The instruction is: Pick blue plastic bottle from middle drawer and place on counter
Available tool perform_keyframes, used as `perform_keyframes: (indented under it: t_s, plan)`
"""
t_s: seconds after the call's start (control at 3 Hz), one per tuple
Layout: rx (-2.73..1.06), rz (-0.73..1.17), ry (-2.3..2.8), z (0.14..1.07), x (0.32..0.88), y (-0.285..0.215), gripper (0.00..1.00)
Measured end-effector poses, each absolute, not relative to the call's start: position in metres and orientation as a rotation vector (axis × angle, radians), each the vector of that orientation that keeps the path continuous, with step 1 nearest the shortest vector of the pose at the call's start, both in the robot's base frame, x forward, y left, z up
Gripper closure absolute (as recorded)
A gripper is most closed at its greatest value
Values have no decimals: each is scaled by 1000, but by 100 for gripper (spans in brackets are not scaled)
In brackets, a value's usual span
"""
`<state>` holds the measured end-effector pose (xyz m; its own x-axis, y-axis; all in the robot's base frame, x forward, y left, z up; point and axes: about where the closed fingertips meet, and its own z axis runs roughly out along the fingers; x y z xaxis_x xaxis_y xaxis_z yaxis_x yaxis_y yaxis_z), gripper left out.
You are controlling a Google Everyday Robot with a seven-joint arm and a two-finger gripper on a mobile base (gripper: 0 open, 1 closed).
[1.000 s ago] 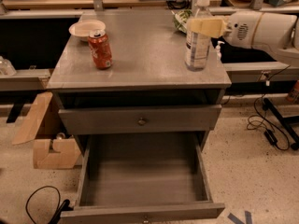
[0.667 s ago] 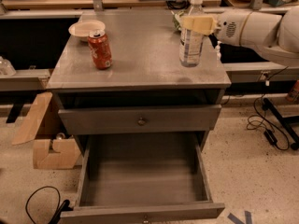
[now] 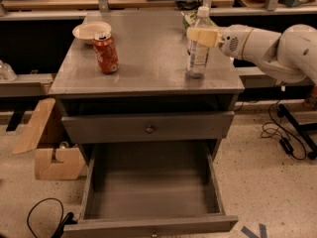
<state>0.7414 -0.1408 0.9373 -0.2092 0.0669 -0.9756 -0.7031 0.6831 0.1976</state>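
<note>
The blue plastic bottle (image 3: 197,58), clear with a white cap, stands upright on the right side of the grey counter (image 3: 148,58), its base at the surface. My gripper (image 3: 200,35) reaches in from the right on a white arm. Its cream fingers are closed around the bottle's upper body. The middle drawer (image 3: 148,197) is pulled wide open below, with nothing on its grey floor.
A red soda can (image 3: 106,53) and a white bowl (image 3: 91,30) sit at the counter's left. A green bag (image 3: 190,18) lies behind the bottle. The upper drawer front (image 3: 148,128) is shut. Cardboard pieces (image 3: 49,148) and cables (image 3: 44,214) lie on the floor.
My gripper has carried the bottle a little to the left and inward over the counter, and its base now sits at the surface.
</note>
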Motion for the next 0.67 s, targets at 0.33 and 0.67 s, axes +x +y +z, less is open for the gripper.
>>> perform_keyframes:
  t_s: [0.33,0.67]
  plan:
    - [-522,771,1640,932,742,-142,99]
    - [-522,771,1640,934,742,-142,78]
